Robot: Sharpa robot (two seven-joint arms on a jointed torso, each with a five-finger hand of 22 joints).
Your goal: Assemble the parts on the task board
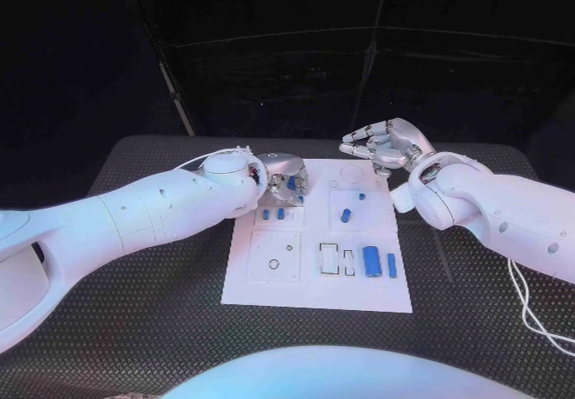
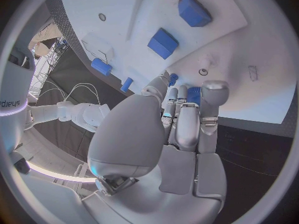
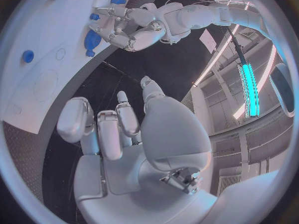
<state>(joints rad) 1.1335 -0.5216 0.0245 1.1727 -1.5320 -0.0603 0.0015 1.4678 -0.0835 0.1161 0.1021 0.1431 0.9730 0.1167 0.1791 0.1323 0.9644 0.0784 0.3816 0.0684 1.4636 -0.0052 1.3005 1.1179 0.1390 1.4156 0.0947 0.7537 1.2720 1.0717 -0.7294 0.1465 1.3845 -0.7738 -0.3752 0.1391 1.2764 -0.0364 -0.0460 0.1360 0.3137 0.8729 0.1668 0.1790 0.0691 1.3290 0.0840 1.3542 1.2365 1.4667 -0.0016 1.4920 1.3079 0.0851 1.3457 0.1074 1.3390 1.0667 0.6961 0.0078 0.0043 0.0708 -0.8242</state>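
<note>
The white task board (image 1: 278, 287) lies in the middle of the black table. My left hand (image 1: 282, 179) hovers over its far left corner and pinches a small blue part (image 1: 292, 181) at its fingertips; the left wrist view shows that blue part (image 2: 194, 95) between the fingers (image 2: 212, 92). My right hand (image 1: 384, 143) is raised beyond the board's far right corner, fingers apart and loosely curved, holding nothing; the same hand (image 3: 118, 129) is bare in the right wrist view. Two small blue parts (image 1: 273, 214) sit just below the left hand.
More blue parts rest on the board: one (image 1: 362, 197) and another (image 1: 346, 215) near the middle, a thicker cylinder (image 1: 371, 261) and a thin bar (image 1: 390, 265) at the right, beside white outlined slots (image 1: 328, 258). A panel with holes (image 1: 274, 253) lies at the left.
</note>
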